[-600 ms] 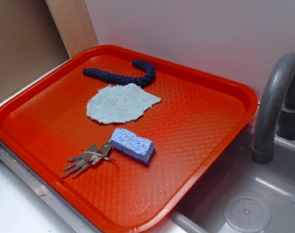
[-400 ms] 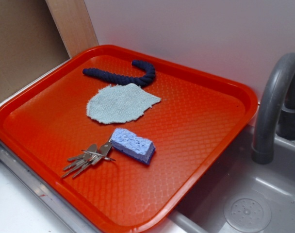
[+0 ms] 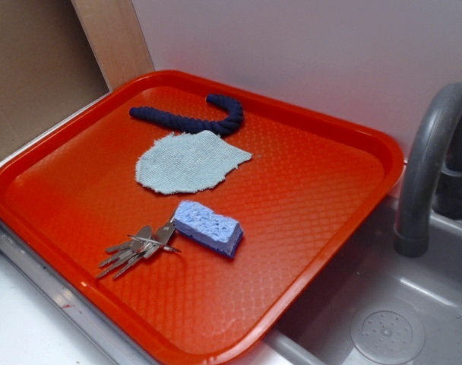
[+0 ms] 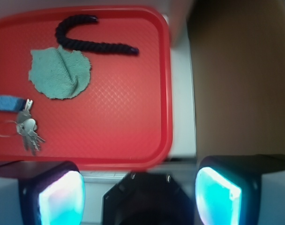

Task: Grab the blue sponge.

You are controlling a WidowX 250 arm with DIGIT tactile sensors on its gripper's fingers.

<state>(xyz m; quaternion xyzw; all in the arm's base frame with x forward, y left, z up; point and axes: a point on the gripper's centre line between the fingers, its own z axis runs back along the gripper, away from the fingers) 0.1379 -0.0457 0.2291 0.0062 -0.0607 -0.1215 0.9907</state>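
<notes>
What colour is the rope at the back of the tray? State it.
Dark navy blue. The rope shows best in the exterior view, curved beside the tray rim.

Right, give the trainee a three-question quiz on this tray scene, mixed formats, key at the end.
1. True or false: the sponge lies on the rag.
2. Which thing lies right beside the sponge? A) rope B) keys C) faucet
3. Fill in: in the wrist view the gripper has its jaws ____ and holds nothing.

Key
1. False. The sponge lies on the bare tray, apart from the rag.
2. B. The keys lie at its end; whether they touch cannot be told.
3. Open. The two pads stand wide apart, off the tray's edge.
</notes>
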